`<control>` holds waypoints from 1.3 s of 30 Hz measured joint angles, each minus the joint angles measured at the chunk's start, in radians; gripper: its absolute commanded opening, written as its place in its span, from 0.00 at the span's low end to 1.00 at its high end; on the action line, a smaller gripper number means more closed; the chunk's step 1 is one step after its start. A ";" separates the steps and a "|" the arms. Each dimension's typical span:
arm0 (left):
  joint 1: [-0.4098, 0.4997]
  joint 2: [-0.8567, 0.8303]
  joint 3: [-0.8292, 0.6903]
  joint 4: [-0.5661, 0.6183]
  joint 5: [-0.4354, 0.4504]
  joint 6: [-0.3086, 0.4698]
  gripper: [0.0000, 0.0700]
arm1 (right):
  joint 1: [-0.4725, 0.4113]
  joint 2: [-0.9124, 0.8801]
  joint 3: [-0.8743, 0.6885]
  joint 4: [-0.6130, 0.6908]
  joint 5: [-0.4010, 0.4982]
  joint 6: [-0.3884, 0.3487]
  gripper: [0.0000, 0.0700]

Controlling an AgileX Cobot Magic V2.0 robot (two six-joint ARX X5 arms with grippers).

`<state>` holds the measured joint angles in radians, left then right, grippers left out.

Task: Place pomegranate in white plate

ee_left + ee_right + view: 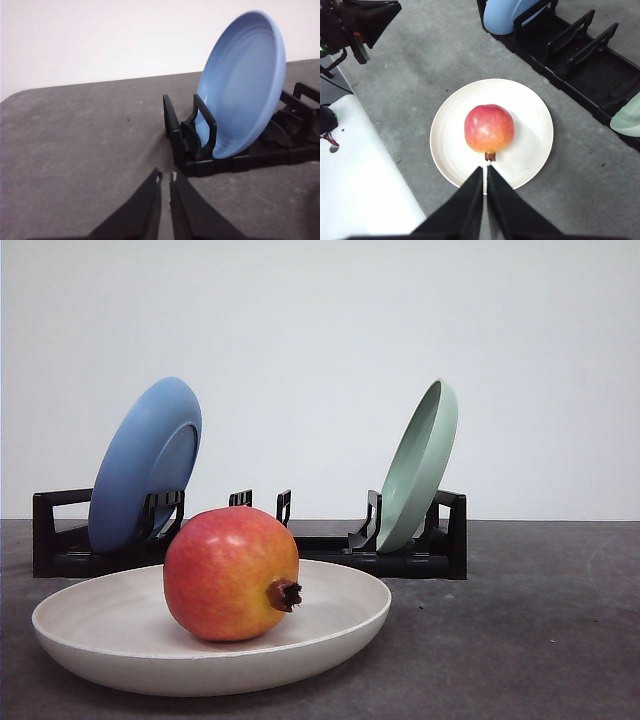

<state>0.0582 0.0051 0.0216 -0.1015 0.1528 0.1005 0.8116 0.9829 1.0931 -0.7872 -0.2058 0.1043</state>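
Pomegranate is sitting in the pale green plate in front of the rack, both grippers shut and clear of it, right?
Not quite: the pomegranate rests in the white plate, as the front view shows. The pale green plate stands in the rack. Both grippers, left and right, are shut and clear.

- front view sits low, near surface [560,640] level, close to the white plate [100,640], facing the rack [400,562] and wall.
- left wrist view looks low and forward at the blue plate [245,85], rack's end at 3 o'clock.
- right wrist view looks steeply down on the white plate [530,120].
- all three share the rack and blue plate.
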 measured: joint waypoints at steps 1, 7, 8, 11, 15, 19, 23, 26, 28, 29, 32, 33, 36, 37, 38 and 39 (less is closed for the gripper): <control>0.000 0.000 0.000 -0.006 -0.005 0.000 0.04 | 0.000 0.000 0.000 0.000 0.000 0.000 0.00; 0.000 0.000 0.000 -0.073 -0.027 0.000 0.04 | 0.000 0.000 0.000 0.000 0.000 0.000 0.00; 0.000 0.000 0.000 -0.075 -0.029 0.000 0.04 | 0.000 0.000 0.000 0.000 0.000 0.000 0.00; 0.000 0.000 0.000 -0.075 -0.031 0.000 0.04 | 0.000 0.000 0.000 0.000 0.000 0.000 0.00; 0.000 0.000 0.000 -0.075 -0.031 0.000 0.04 | 0.000 0.000 0.000 0.000 0.000 0.000 0.00; 0.000 0.000 0.000 -0.075 -0.031 0.000 0.04 | 0.000 0.000 0.000 0.000 0.000 0.000 0.00; 0.000 0.000 0.000 -0.075 -0.031 0.000 0.04 | 0.000 0.000 0.000 0.000 0.000 0.000 0.00; 0.000 0.000 0.000 -0.075 -0.031 0.000 0.04 | 0.000 0.000 0.000 0.000 0.000 0.000 0.00; 0.000 0.000 0.000 -0.075 -0.031 0.000 0.04 | 0.000 0.000 0.000 0.000 0.000 0.000 0.00; 0.000 0.000 0.000 -0.075 -0.031 0.000 0.04 | 0.000 0.000 0.000 0.000 0.000 0.000 0.00; 0.000 0.000 0.000 -0.075 -0.031 -0.001 0.04 | 0.000 0.000 0.000 0.000 0.000 0.000 0.00; 0.000 0.000 0.000 -0.075 -0.031 -0.001 0.04 | 0.000 0.000 0.000 0.000 0.000 0.000 0.00; 0.000 0.000 0.000 -0.075 -0.031 -0.001 0.04 | 0.000 0.000 0.000 0.000 0.000 0.000 0.00; 0.000 0.000 0.000 -0.075 -0.031 -0.001 0.04 | 0.000 0.000 0.000 0.000 0.000 -0.001 0.00; 0.000 0.000 0.000 -0.075 -0.031 0.000 0.04 | 0.000 0.000 0.000 0.001 0.001 -0.009 0.00; 0.000 0.000 0.000 -0.075 -0.031 -0.001 0.04 | 0.000 0.000 0.000 0.005 0.002 -0.021 0.00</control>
<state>0.0582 0.0051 0.0216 -0.1761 0.1219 0.0998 0.8116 0.9833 1.0931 -0.7825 -0.2037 0.0834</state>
